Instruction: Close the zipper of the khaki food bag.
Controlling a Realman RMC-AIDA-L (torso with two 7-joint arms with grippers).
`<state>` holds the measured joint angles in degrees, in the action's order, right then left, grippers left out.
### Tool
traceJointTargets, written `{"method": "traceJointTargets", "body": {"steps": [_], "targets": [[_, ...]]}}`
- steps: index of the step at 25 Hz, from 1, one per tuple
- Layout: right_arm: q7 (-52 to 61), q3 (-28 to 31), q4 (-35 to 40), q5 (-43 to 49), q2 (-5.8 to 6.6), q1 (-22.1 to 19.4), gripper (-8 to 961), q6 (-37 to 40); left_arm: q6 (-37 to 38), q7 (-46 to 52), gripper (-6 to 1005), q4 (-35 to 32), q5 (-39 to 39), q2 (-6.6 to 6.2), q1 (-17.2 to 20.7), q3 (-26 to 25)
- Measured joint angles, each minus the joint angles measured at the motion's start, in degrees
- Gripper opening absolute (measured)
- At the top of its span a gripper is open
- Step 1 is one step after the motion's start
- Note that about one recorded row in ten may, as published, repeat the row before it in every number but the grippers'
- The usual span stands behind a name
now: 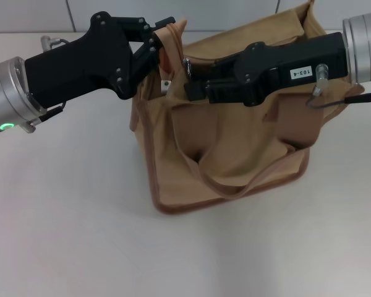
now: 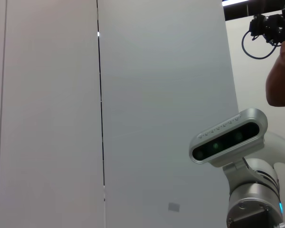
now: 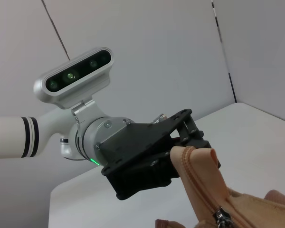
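The khaki food bag [image 1: 235, 154] stands in the middle of the white table in the head view, one loop handle drooping down the front. My left gripper [image 1: 162, 32] is shut on the fabric end of the bag's top at its left corner; the right wrist view shows the same left gripper [image 3: 192, 149] pinching that khaki end. The zipper [image 3: 206, 190] runs down from that end to a small silver pull tab [image 3: 220, 216]. In the head view, the pull tab [image 1: 166, 84] hangs just left of my right gripper [image 1: 188, 77], which lies along the bag's top.
The bag sits on a white table [image 1: 68, 216] with a tiled wall behind. The left wrist view shows only a white wall panel, the robot's right wrist camera [image 2: 228, 140] and a person's arm [image 2: 281, 76] at the far edge.
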<state>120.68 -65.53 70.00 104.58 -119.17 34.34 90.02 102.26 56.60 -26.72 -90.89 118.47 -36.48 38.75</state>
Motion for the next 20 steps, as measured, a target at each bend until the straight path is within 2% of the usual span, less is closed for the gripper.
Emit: {"method": "traceJointTargets", "body": {"steps": [6,17,20], "targets": [[0.2,-0.4,-0.1,0.1,-0.01,0.7,289,-0.6,0.1,0.0,21,0.0,0.0,0.00,-0.1,0.0],[0.5,0.3,-3.0,-0.3,0.07,1.9,276,0.7,0.7,0.0,21,0.0,0.0,0.00,0.1,0.0],[0.4,1.1,-2.8,-0.8,0.08,1.6,245,1.3,0.9,-0.1,21,0.0,0.0,0.00,0.1,0.0]]}}
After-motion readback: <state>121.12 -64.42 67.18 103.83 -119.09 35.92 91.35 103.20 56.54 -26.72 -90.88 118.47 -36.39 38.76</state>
